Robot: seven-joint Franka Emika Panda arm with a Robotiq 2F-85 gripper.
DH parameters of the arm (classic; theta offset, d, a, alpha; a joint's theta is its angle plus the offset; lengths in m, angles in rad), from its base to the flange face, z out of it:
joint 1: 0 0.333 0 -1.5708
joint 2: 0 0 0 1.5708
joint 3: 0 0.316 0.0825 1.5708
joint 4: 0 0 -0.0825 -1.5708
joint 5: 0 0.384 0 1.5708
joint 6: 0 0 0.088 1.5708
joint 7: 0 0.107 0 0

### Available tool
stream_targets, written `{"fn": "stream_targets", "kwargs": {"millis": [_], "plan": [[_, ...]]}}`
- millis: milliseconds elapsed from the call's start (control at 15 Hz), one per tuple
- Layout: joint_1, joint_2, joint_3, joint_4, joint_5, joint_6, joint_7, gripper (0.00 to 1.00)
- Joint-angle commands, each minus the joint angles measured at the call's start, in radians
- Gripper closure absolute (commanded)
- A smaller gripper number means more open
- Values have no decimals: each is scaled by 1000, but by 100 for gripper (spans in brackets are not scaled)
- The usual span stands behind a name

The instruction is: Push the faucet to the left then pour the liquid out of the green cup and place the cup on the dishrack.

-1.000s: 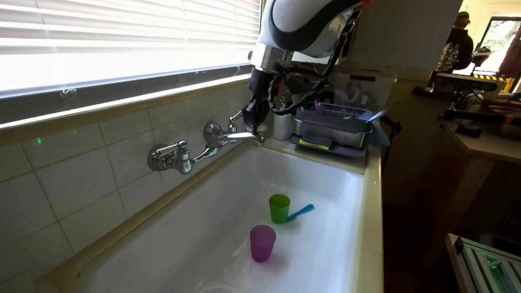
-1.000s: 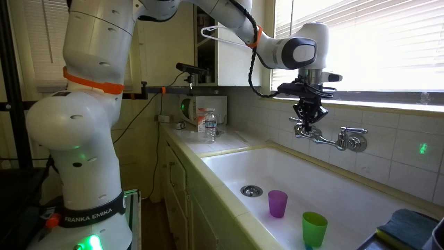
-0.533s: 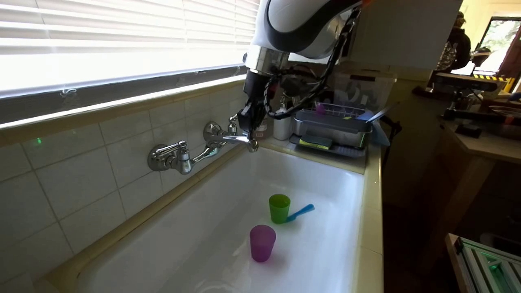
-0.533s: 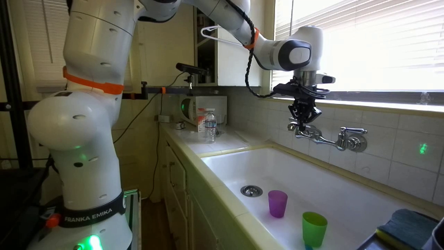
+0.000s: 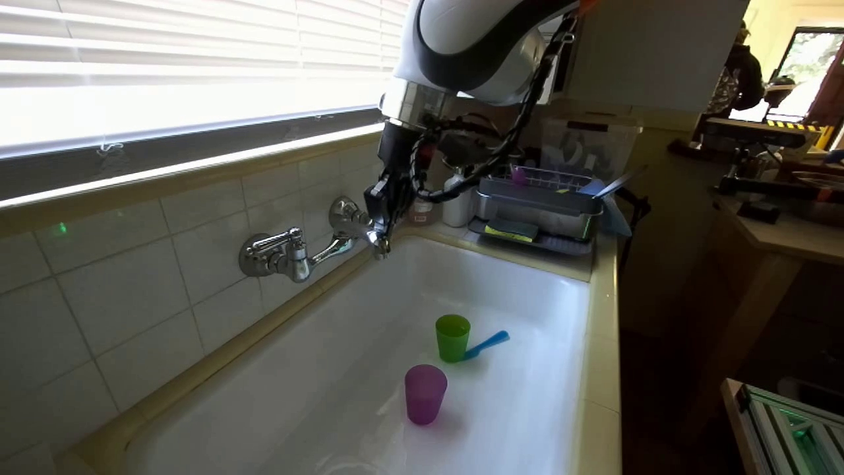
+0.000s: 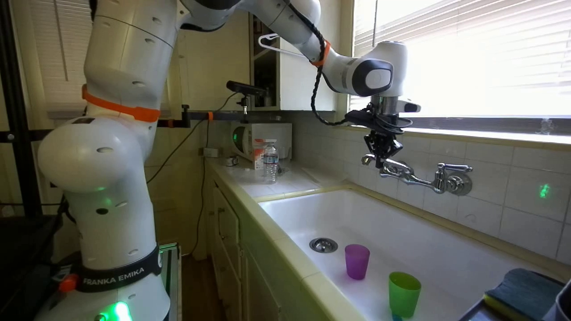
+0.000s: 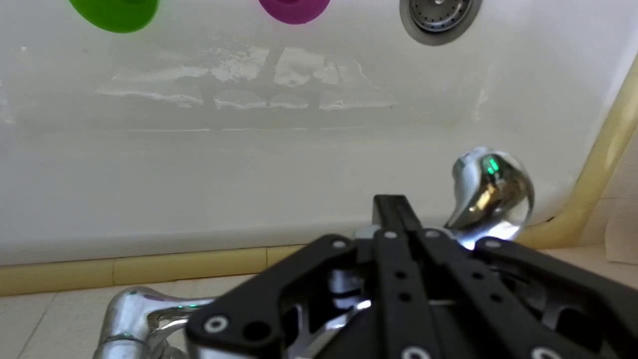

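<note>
The chrome faucet [image 5: 290,257] juts from the tiled wall over the sink. My gripper [image 6: 379,165] is shut and points down against or right beside its spout, with nothing between the fingers. In the wrist view the spout [image 7: 496,194] curves out just right of the closed fingertips [image 7: 391,209]; whether they touch cannot be told. The green cup [image 5: 453,340] stands upright on the sink floor, well away from the gripper; only its edge shows at the top of the wrist view. Liquid inside it cannot be made out. Beyond the sink's far end sits the grey dishrack [image 5: 537,201], holding dishes and utensils.
A purple cup [image 5: 425,394] stands near the green one, and a blue utensil [image 5: 489,343] lies beside the latter. The drain [image 6: 323,245] is at one end of the sink. A sponge [image 5: 511,229] and bottles sit by the dishrack. The window ledge runs behind the arm.
In both exterior views the shut gripper has moved to the left, and the faucet's spout has swung the same way with it. Both cups have stayed put.
</note>
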Motion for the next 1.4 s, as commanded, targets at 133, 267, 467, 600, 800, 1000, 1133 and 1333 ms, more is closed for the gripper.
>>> {"fn": "stream_targets", "kwargs": {"millis": [133,267,467,600,800,1000,1133,1333], "plan": [[40,84,38,35,52,118,26,100],[44,97,42,44,49,144,27,100],[48,121,55,53,50,167,26,100],[46,126,57,64,49,176,27,100],[44,101,55,50,40,173,25,100],[37,89,57,45,54,213,21,100],[34,68,57,29,50,203,18,100],[34,6,38,-27,7,173,12,100]]}}
